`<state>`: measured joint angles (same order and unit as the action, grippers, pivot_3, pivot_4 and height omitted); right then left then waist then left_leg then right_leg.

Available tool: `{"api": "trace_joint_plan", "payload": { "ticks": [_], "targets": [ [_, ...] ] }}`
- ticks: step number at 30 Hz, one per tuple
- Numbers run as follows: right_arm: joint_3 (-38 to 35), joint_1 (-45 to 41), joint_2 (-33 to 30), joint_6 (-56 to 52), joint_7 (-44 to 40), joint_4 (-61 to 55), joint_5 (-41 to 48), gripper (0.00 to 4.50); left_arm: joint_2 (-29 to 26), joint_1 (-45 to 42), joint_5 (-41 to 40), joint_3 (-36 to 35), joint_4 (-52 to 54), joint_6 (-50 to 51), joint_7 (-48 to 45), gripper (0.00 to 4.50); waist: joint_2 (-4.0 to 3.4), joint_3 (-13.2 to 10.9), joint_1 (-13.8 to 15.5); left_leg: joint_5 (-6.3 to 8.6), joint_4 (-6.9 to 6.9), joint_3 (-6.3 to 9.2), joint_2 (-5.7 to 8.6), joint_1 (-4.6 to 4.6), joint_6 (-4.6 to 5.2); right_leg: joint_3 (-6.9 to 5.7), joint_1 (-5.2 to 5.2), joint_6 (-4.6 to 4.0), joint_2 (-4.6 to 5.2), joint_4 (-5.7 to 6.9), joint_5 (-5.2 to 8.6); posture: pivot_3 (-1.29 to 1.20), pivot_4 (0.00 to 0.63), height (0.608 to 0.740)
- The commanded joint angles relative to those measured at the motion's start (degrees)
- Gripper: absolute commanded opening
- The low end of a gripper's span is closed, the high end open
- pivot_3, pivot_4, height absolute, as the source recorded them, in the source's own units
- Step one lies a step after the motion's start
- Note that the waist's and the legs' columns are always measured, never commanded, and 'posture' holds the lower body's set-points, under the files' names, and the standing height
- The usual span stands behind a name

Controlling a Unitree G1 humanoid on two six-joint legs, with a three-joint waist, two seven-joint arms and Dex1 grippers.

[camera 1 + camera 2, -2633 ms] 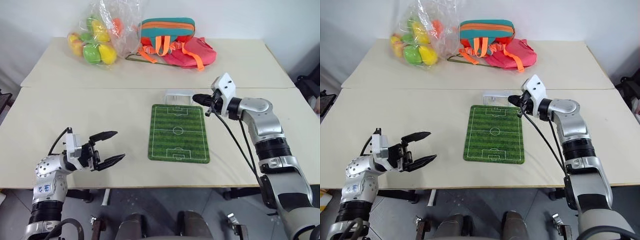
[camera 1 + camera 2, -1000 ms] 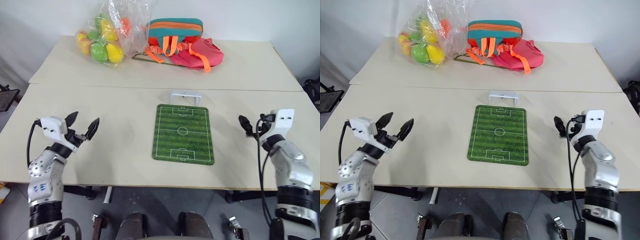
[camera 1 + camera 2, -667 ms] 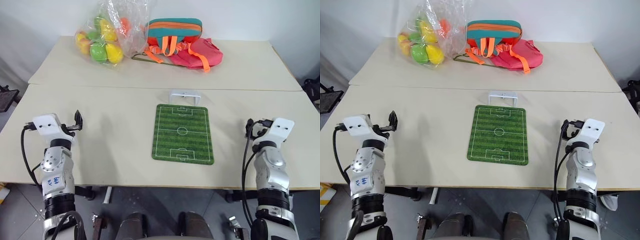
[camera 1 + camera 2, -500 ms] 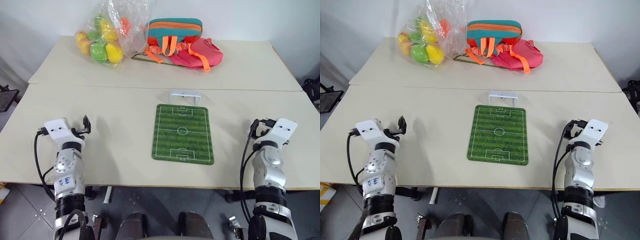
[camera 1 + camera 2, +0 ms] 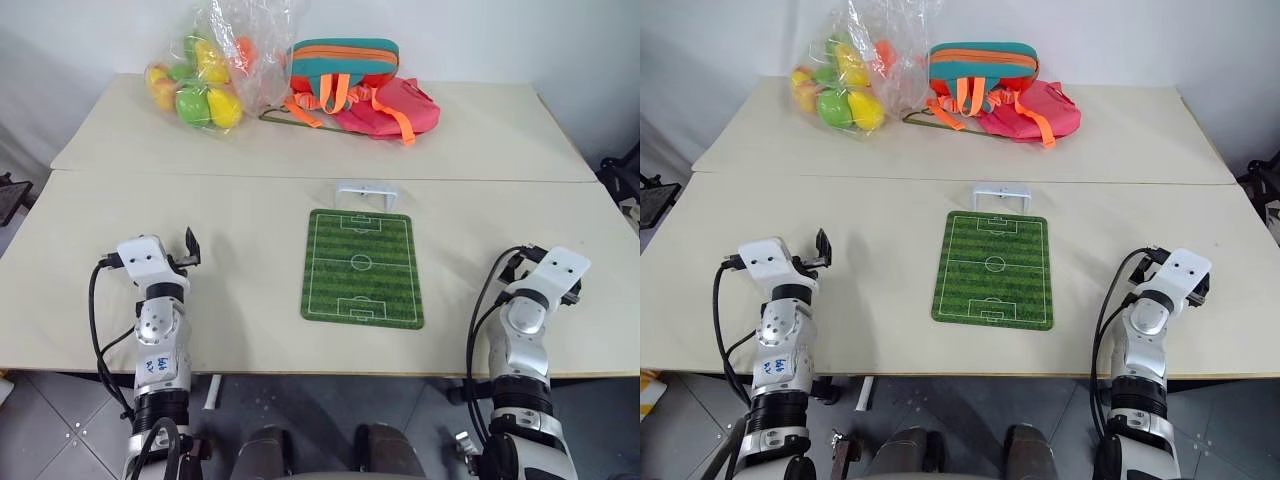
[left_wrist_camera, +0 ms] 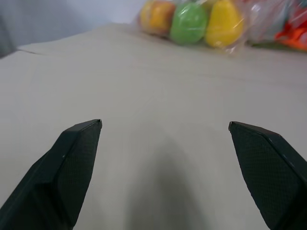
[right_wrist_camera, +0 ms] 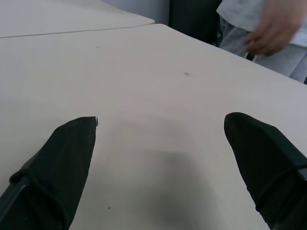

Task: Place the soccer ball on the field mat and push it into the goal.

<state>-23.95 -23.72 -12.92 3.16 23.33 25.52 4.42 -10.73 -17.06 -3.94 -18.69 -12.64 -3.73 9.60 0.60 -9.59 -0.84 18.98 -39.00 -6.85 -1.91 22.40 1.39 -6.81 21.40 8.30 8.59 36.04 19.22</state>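
- Left gripper [image 6: 163,139]: lower left of head view, forearm low, fingers spread wide.
- Right gripper [image 7: 160,139]: lower right, fingers likewise apart, nothing held.
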Motion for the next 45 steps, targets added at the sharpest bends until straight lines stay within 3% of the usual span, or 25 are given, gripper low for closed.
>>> {"api": "trace_joint_plan", "payload": {
  "ticks": [1,10,37,45],
  "targets": [
    [-0.6,0.9,-0.2,-0.8,1.2,2.8,-0.3,4.47,-0.5,0.8,4.1,0.8,0.8,-0.9,3.7,4.5,0.1,0.1,-0.1,0.0,0.0,0.01,-0.04,-0.01,0.0,0.0,-0.03,0.0,0.01,0.0,0.0,0.0,0.15,0.74],
    [-1.6,-0.7,-1.6,1.4,1.8,7.7,0.6,4.47,-0.5,1.7,6.9,-1.2,0.2,-0.7,11.2,4.5,0.37,0.4,-0.3,0.0,0.0,0.02,-0.21,-0.08,0.0,0.0,-0.12,0.0,0.03,-0.02,0.0,0.0,0.15,0.74],
    [-1.5,0.1,-0.5,4.9,3.0,9.9,1.9,4.47,-1.3,0.7,5.9,-0.1,-0.9,-1.9,8.0,4.5,0.51,0.5,-0.5,0.01,0.04,0.18,-0.2,-0.2,-0.01,-0.12,-0.36,0.0,0.05,-0.1,0.0,0.0,0.15,0.74],
    [1.0,0.9,-4.1,3.4,-11.5,4.1,5.2,4.47,-2.8,3.2,-0.5,-0.3,2.2,-3.0,-3.1,4.5,0.45,0.5,-0.8,0.01,0.07,0.14,-0.2,-0.2,-0.01,-0.09,-0.34,0.0,0.05,-0.14,0.0,0.0,0.15,0.74]
  ]
}}
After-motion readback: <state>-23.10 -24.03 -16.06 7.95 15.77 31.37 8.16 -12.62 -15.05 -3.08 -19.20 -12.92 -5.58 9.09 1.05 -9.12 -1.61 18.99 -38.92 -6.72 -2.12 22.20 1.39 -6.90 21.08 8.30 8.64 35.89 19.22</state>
